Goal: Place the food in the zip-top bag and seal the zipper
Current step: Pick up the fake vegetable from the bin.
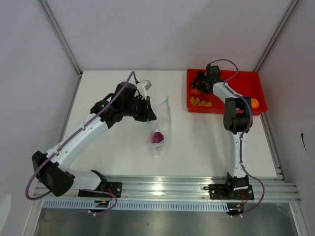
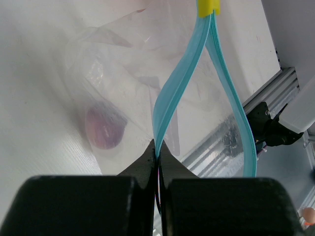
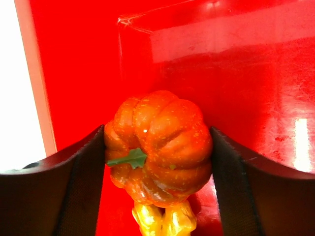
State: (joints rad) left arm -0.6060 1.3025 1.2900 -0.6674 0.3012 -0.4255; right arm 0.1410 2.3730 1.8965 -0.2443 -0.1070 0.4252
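As far as we can tell, right gripper (image 1: 199, 84): pads clenched on both flanks of the pumpkin (image 3: 160, 147), low in a corner of the red tray (image 3: 236, 69), upper right of the overhead view.
left gripper (image 2: 158, 153): fingers pinched tight on one lip of the zipper (image 2: 179, 83), holding the mouth of the bag (image 1: 161, 120) apart, centre of the overhead view.
already inside: purple round piece (image 2: 103, 129), down at the bag's bottom.
in the tray: yellow chunks (image 3: 165, 219) right under the pumpkin, orange ball (image 1: 254, 103) at the tray's right edge.
risk: pumpkin is ribbed, rounded and glossy, so we reckon it could squirt out of flat pads on the lift. The chunks touching it might get dragged along.
risk two: bag film is thin, crinkly and floppy. A narrow mouth could snag the pumpkin and tug the strip out of the pinch.
textures: hard shiny tray, soft blue strip with a yellow tab (image 2: 207, 6).
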